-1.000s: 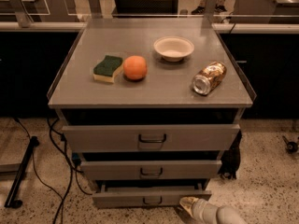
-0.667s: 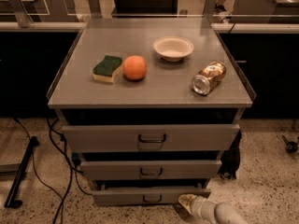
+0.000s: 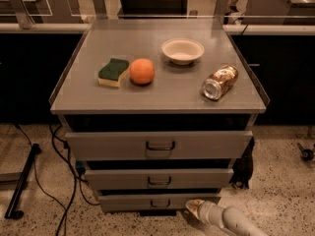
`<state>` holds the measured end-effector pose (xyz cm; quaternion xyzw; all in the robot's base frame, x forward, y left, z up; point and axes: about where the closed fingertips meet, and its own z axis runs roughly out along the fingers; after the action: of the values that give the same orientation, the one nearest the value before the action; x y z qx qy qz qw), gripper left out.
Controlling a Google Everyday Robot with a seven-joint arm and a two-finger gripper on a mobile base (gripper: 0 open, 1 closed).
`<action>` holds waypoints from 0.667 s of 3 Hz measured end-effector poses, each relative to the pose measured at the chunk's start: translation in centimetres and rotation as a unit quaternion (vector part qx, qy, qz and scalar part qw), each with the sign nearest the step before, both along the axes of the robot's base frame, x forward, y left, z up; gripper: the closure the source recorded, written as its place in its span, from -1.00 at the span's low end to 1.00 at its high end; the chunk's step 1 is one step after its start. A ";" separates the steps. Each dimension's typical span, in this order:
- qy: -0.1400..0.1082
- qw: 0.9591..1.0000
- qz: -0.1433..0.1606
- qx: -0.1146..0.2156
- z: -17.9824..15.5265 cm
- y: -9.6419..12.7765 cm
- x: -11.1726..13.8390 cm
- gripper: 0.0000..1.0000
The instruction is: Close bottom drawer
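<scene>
The bottom drawer (image 3: 128, 201) is the lowest and narrowest grey front of three, with a small dark loop handle (image 3: 160, 202). A dark gap shows above its front panel. My gripper (image 3: 193, 207) is low at the bottom right, at the right end of the bottom drawer's front, close to or touching it. The pale arm (image 3: 236, 222) runs off the bottom right edge.
The middle drawer (image 3: 157, 179) and the wide top drawer (image 3: 160, 144) also stand out from the cabinet. On top lie a green sponge (image 3: 113, 72), an orange (image 3: 141, 71), a white bowl (image 3: 182, 50) and a tipped can (image 3: 220, 82). Cables (image 3: 59, 181) trail on the floor at left.
My gripper has crept a little to the left along the floor toward the bottom drawer's front. The bottom drawer has moved in a little.
</scene>
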<state>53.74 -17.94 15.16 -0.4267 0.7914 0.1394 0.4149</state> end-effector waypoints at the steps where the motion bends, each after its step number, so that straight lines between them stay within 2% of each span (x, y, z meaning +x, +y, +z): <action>1: 0.000 1.000 0.002 0.002 -0.1 0.3 0.8 1.00; 2: 0.000 1.000 0.002 0.002 -0.1 0.3 0.8 1.00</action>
<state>54.49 -17.61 15.09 -0.4272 0.7903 0.1420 0.4157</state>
